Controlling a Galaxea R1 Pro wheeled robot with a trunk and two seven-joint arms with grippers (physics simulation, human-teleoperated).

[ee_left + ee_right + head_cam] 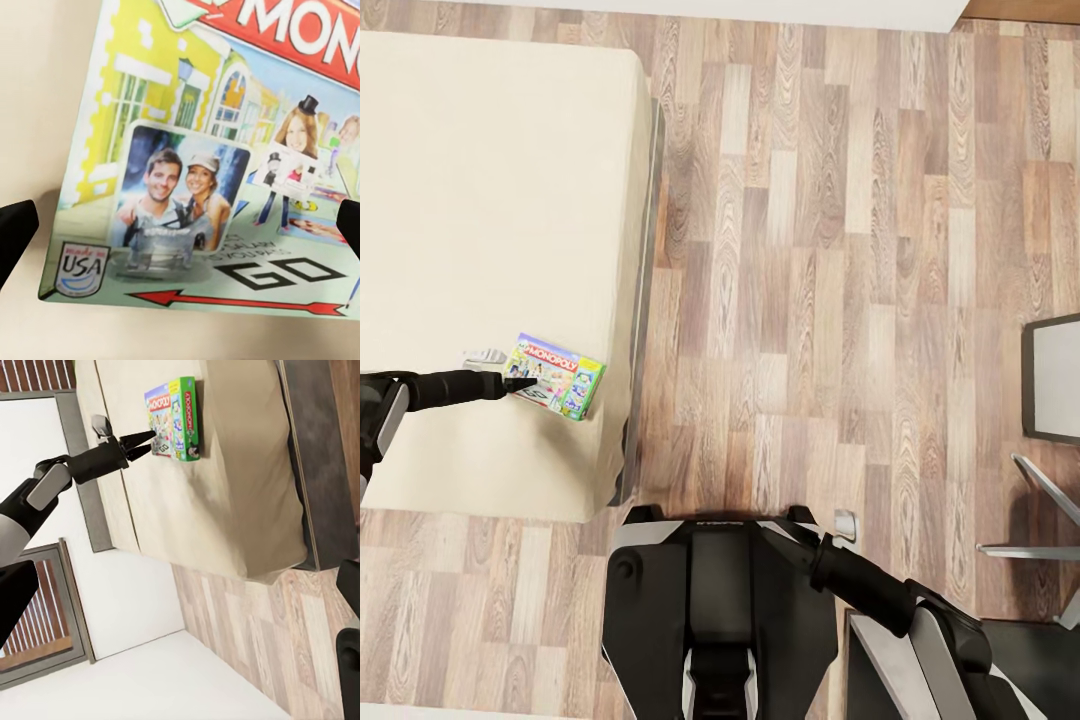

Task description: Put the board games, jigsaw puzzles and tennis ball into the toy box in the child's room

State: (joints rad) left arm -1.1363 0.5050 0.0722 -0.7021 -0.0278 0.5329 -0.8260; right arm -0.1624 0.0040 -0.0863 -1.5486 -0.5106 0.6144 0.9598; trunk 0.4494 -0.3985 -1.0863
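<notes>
Wood-plank floor [810,300] surrounds the cream bed [480,200], where the Monopoly box [555,376] lies flat near the mattress corner. Reaching across, the left gripper [520,383] stands at its edge, jaws apart, apparently lined up to grasp.

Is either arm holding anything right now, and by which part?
Nothing held. The left gripper is open at the Monopoly box's near corner on the bed.

The cream bed [490,200] carries the Monopoly box [557,375] near its edge.
</notes>
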